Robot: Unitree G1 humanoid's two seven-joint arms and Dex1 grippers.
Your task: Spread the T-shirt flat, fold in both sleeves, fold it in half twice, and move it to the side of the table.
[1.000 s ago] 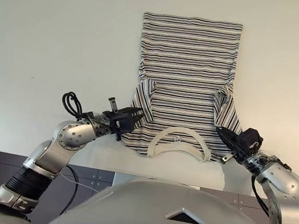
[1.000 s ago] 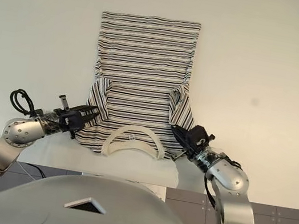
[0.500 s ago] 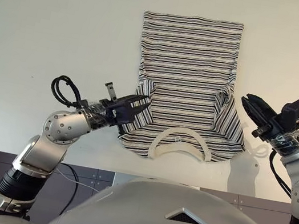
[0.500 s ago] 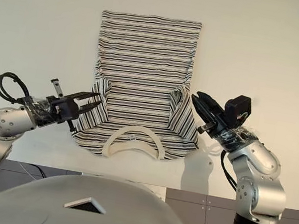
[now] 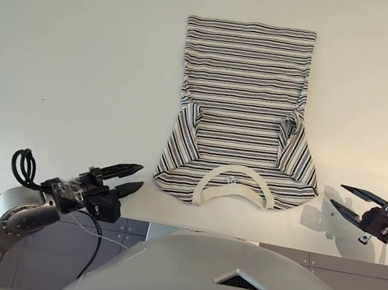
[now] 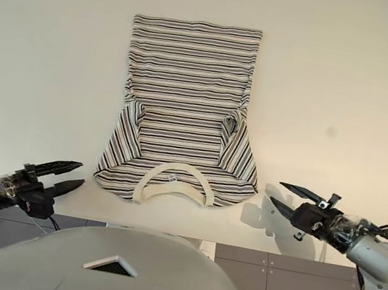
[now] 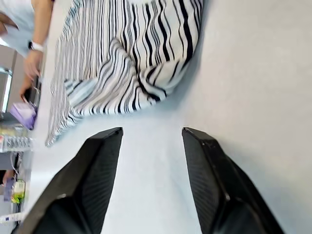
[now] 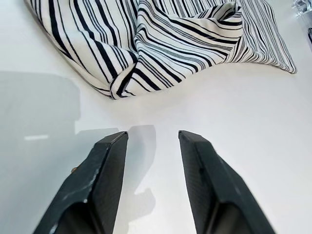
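The striped T-shirt (image 5: 242, 108) lies flat on the white table (image 5: 81, 58), both sleeves folded in over the chest, its cream collar (image 5: 235, 186) toward the near edge. My left gripper (image 5: 128, 178) hovers open by the table's near edge, left of the shirt's shoulder, with nothing in it. My right gripper (image 5: 344, 200) is open and empty to the right of the other shoulder. In the left wrist view the folded shoulder (image 7: 141, 63) lies beyond the open fingers (image 7: 100, 165). The right wrist view has the other folded sleeve (image 8: 175, 44) ahead of the fingers (image 8: 109, 170).
The table stretches wide on both sides of the shirt and beyond its hem (image 5: 252, 26). Its near edge (image 5: 34, 199) runs just below both grippers. A small dark spot (image 6: 329, 131) marks the table on the right.
Both grippers have let go of the shirt's shoulders and drawn back outward and toward the near edge. The shirt's shoulders now rest flat on the table.
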